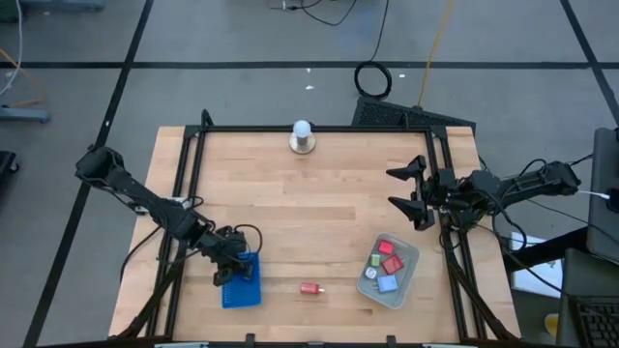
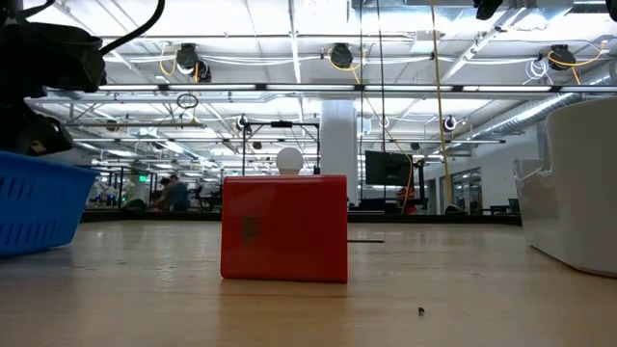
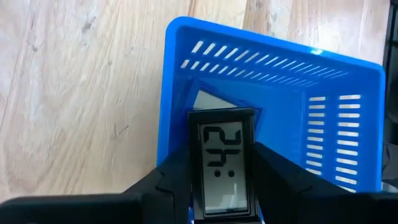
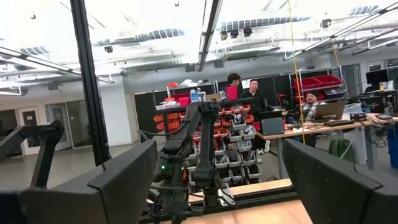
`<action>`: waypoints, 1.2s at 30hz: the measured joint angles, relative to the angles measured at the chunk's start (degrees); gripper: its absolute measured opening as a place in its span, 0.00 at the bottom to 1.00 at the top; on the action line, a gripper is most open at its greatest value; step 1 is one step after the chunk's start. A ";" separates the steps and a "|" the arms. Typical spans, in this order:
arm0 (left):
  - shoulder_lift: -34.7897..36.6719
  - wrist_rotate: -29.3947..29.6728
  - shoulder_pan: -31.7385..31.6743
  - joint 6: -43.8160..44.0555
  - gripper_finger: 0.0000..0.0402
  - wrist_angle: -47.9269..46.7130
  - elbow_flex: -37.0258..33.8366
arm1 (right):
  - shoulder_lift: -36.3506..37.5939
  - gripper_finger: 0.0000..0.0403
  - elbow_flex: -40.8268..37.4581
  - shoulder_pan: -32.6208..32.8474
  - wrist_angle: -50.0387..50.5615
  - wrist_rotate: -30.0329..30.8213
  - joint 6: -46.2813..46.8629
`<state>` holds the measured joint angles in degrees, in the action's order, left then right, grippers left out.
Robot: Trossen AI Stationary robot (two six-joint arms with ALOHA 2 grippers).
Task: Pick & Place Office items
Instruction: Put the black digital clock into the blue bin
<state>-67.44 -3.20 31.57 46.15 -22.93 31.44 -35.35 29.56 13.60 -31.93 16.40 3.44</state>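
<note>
Wooden desk [image 1: 319,208] inside a black frame, open workshop beyond. Near the front left corner, blue basket [image 3: 273,99] with slotted walls; directly above it, left end effector [image 1: 235,253], fingers [image 3: 168,186] pinched on the long sides of a small black digital clock [image 3: 222,163], display facing the wrist camera, a pale flat piece [image 3: 208,99] visible below it on the basket floor. Step in hand, by judgement: release of the clock into the basket. Best done by lowering until the clock sits well below the rim, keeping it centred away from the slotted walls, then spreading the fingers gently and lifting straight up so nothing snags. Risk: clock tipping onto the pale piece and resting askew. Red block [image 1: 309,288] alone near the front edge, between basket and clear bin [image 1: 405,286]; several coloured pieces [image 1: 387,263] inside that bin near the front right corner. Right end effector [image 1: 414,198] parked at the right edge, spread wide, empty, clear of everything.
</note>
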 joint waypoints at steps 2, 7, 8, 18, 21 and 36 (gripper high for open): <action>0.00 0.06 0.00 0.14 0.33 0.53 0.00 | 0.00 0.84 0.00 0.00 -0.01 0.00 0.00; -0.02 -0.06 0.00 1.05 0.34 1.94 0.00 | 0.01 0.84 0.00 -0.01 -0.01 0.00 0.00; -0.02 -0.23 0.00 1.08 0.36 2.51 0.00 | 0.00 0.84 0.00 -0.01 -0.01 0.00 0.00; -0.02 -2.41 0.00 3.09 0.38 4.20 0.00 | 0.01 0.84 0.00 0.00 0.01 0.00 -0.02; -0.04 -3.22 0.00 3.43 0.40 4.83 0.00 | 0.00 0.84 0.00 0.00 0.03 -0.01 -0.02; -0.04 -4.40 0.04 3.78 0.54 9.98 0.04 | -1.29 0.84 0.00 -0.01 0.49 -0.13 -0.02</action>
<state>-67.48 -7.60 31.62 49.93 -12.95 31.48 -36.64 29.56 13.59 -31.45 16.27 3.42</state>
